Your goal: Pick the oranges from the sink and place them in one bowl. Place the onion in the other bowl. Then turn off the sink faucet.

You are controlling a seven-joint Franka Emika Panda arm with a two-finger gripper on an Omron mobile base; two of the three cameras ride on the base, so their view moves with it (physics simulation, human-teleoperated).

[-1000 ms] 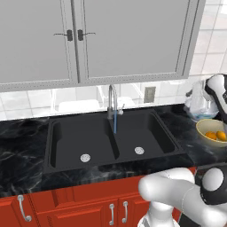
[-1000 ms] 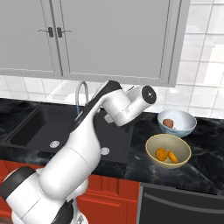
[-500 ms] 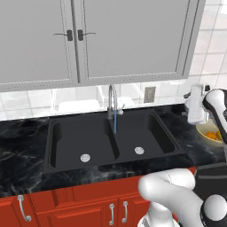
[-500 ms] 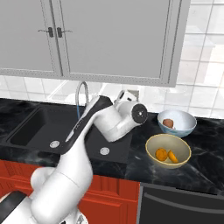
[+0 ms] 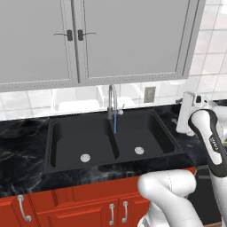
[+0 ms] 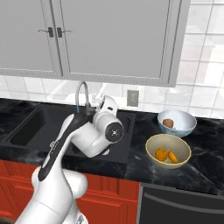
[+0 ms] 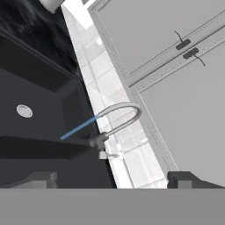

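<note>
My gripper (image 7: 110, 179) stands wide with nothing between its tips, whose ends are cut off at the bottom of the hand view. From the right base view, my arm hides much of the near sink (image 6: 26, 124) basin. On the bench (image 6: 205, 168) beside it, the yellow-tan bowl (image 6: 168, 150) holds both oranges (image 6: 166, 155). Just behind, the pale blue-white bowl (image 6: 176, 123) holds the onion (image 6: 168, 123), partly below its rim. Farther back, the faucet (image 5: 112, 103) pours a thin blue stream.
</note>
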